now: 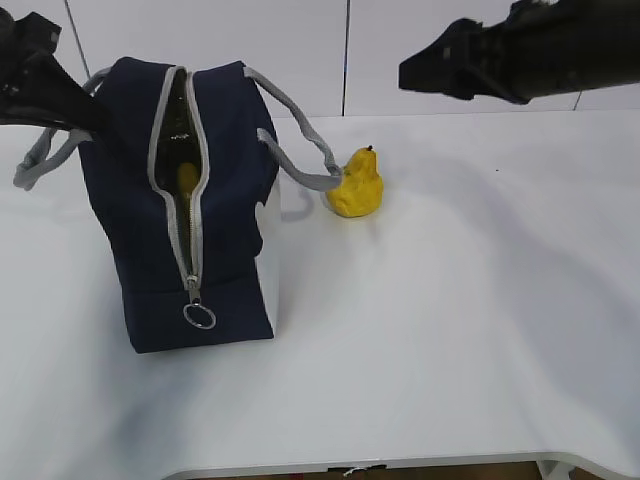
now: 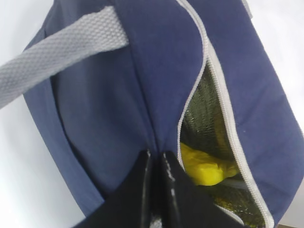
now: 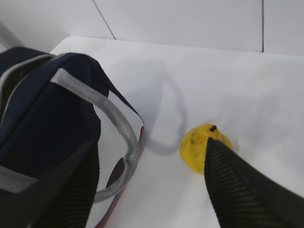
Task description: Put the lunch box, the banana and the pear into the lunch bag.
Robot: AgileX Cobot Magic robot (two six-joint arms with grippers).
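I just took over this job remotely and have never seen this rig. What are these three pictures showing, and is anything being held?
It is a robot with two arms, each ending in a two-fingered gripper. One picture looks at the table from in front; the other two come from cameras on the arms' wrists.

On the white table stands a navy lunch bag, its zipper open. The pear sits on the table just right of the bag, under a grey handle.

The left gripper is shut on the bag's fabric edge beside the zipper opening. Inside, something yellow lies against the silver lining, likely the banana. The lunch box is not visible.

The right gripper is open and empty, in the air to the right of the pear.
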